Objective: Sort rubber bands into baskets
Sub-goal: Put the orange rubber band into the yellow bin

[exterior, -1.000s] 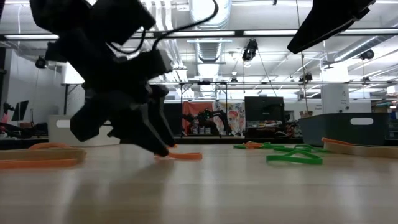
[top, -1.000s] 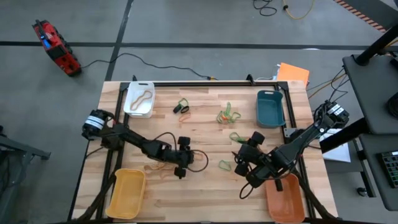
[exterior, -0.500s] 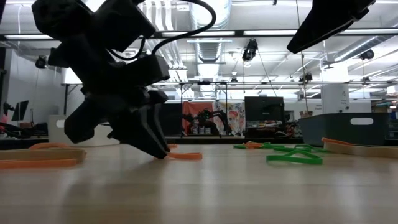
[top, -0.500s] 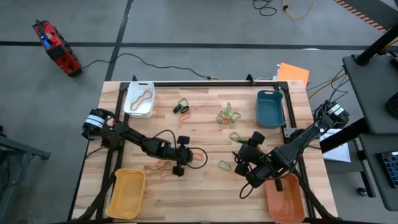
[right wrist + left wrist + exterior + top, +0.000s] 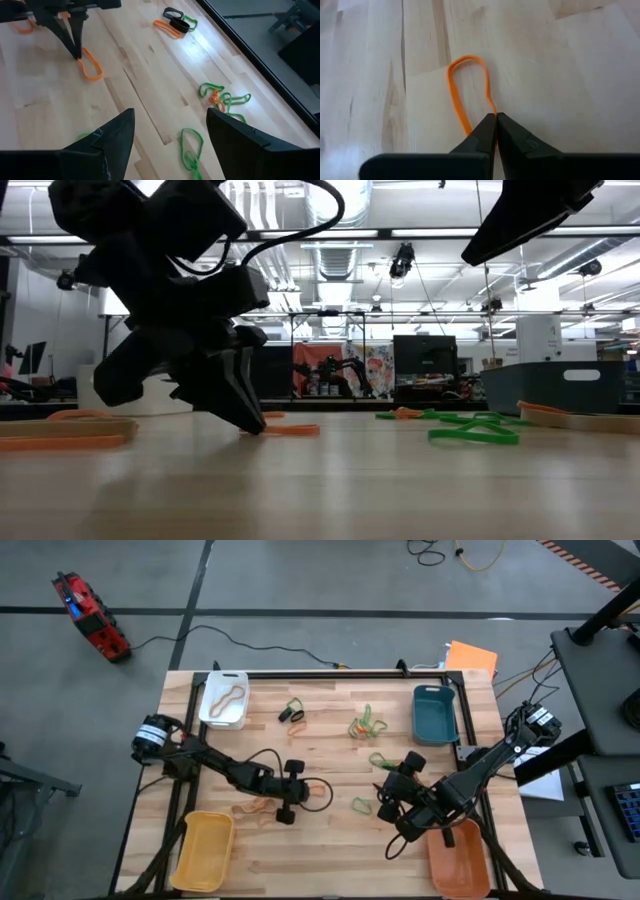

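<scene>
An orange rubber band [image 5: 467, 90] lies flat on the wooden table, with my left gripper [image 5: 496, 120] shut on its near end. The same gripper [image 5: 284, 813] is left of the table's middle, tips down at the table [image 5: 252, 424]. My right gripper [image 5: 170, 117] hangs open and raised, right of the middle [image 5: 388, 802], holding nothing. The baskets stand at the corners: white [image 5: 223, 700], teal [image 5: 435, 712], yellow [image 5: 203, 850] and orange [image 5: 460, 858]. Loose rubber bands lie in green and orange [image 5: 366, 725], green and black [image 5: 292, 712], and green [image 5: 361, 805]. My left gripper pinches the orange band at one end of its loop [image 5: 493, 109], between its two fingertips. The fingers slant down from the table's left side. The band's loop [image 5: 91, 67] lies flat and slack on the wood beyond the tips.
A tan band lies in the white basket. More orange bands [image 5: 250, 808] lie left of my left gripper, near the yellow basket. A green band [image 5: 380, 760] lies by my right arm. A black cable [image 5: 318, 795] loops beside the left gripper. Bare wood shows along the near edge.
My left gripper has shut its fingers on the orange band's end, with its tips staying at the table in the same spot. The band still lies flat on the wood.
</scene>
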Available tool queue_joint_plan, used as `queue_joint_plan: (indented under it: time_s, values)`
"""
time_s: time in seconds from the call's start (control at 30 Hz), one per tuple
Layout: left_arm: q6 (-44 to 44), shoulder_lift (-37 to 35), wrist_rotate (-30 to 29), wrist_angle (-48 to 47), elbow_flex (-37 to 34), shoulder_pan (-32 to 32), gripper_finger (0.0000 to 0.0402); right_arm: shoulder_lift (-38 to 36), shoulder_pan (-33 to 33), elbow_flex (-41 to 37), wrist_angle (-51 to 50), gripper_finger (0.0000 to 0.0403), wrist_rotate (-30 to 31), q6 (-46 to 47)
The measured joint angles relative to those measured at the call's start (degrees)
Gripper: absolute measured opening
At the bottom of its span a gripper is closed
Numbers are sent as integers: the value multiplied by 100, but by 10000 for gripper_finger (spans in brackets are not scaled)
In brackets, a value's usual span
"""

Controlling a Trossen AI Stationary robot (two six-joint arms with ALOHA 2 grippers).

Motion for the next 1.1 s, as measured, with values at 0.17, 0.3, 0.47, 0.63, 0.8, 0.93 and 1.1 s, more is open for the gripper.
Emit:
queue_joint_plan:
  time_s: [0.17, 0.3, 0.47, 0.63, 0.8, 0.93, 1.1]
  values:
    - [0, -368, -2, 30, 0, -121, 0, 0, 0, 0, -2, 238, 2, -44]
    - [0, -673, 0, 3, 0, -186, 0, 0, 0, 0, -2, 238, 2, -89]
    - [-3, -1075, -2, -81, 5, -279, 0, 0, 0, 0, -1, 238, 2, -151]
    - [-2, -1476, 0, -102, 7, -498, 0, 0, 0, -2, 0, 238, 4, -199]
    - [-316, -2041, 54, -633, 41, -945, 0, 0, 0, -11, -2, 238, 4, -199]
    - [-1421, -2451, 176, -2003, 465, -1376, 0, 0, 0, -11, 2, 238, 7, -236]
    - [-2722, -2543, 201, -4161, 1394, -2076, 0, 0, 0, -11, 17, 238, 66, -284]
